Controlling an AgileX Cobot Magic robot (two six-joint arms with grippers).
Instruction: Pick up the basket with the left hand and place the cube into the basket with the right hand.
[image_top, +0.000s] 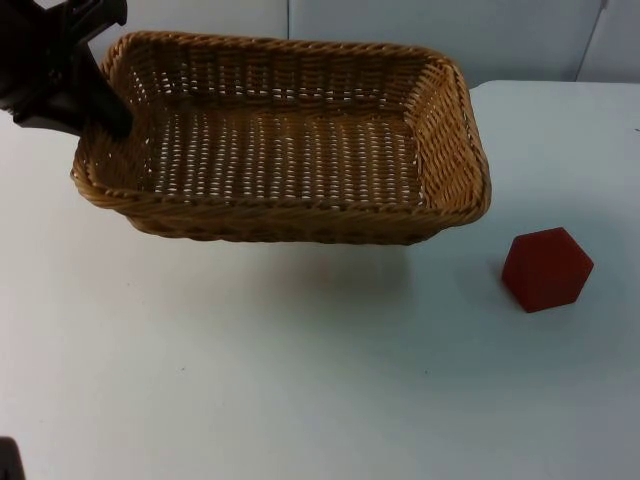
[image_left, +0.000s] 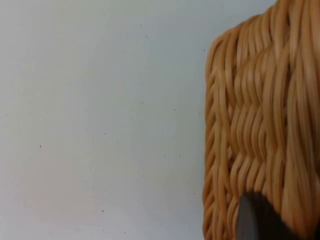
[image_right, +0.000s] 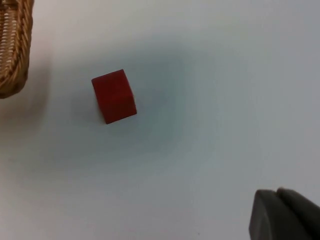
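The left gripper (image_top: 100, 105) clamps the light, stiff basket (image_top: 285, 140) by its left rim, aloft; right fingers' state unclear.

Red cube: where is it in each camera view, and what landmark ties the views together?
Top view: the red cube sits on the white table, right of the woven wicker basket.
Left wrist view: not in it.
Right wrist view: cube beside a basket corner.
Shared landmark: the basket.
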